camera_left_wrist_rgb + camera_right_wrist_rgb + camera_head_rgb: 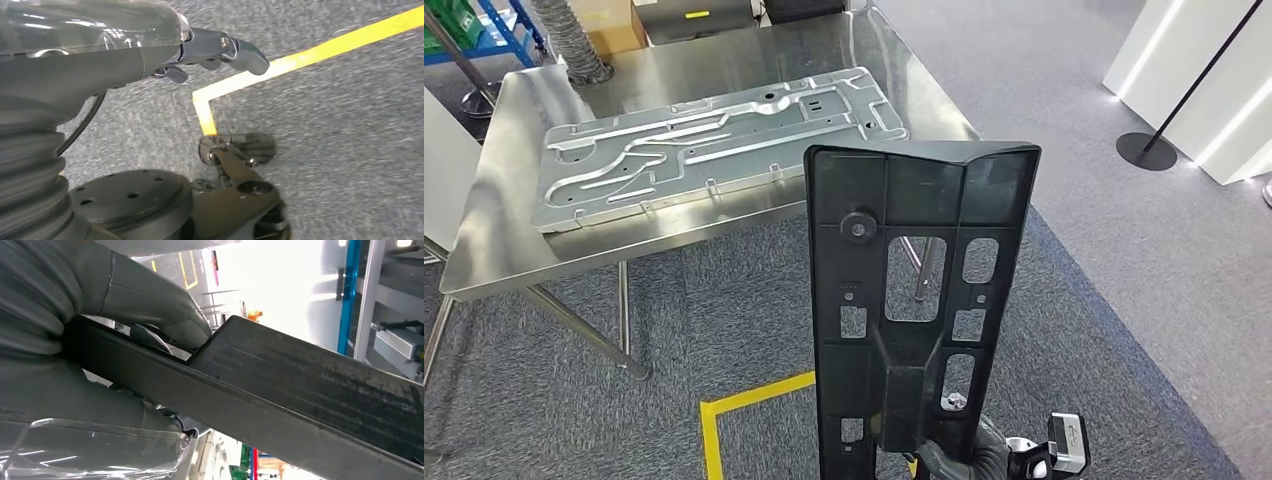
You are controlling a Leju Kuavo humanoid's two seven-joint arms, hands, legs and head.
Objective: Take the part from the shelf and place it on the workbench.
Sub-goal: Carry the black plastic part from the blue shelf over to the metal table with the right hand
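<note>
My right hand (125, 340) grips the black plastic part (914, 300) at its lower end, thumb over one face and fingers (959, 462) wrapped round the other, and holds it upright in front of me, out over the carpet. The part is a long ribbed panel with rectangular cut-outs and a round black knob (858, 224) near its upper end; I can read no label or writing on it. Its top edge overlaps the near edge of the steel workbench (514, 200) in my head view, but I cannot tell how near the two really are. On the workbench lies a large stamped sheet-metal panel (714, 140), set at a slant and covering much of the top, with bare strips of steel along the near edge and at the left end. Below the bench, grey carpet (1124, 300) carries a corner of yellow floor tape (734, 410) just left of the part. To the right the carpet runs open toward a black round stand base (1146, 151) and white panels (1204, 80). My left hand (220, 50) hangs above the carpet near the tape corner, holding nothing, its fingers loosely apart.
</note>
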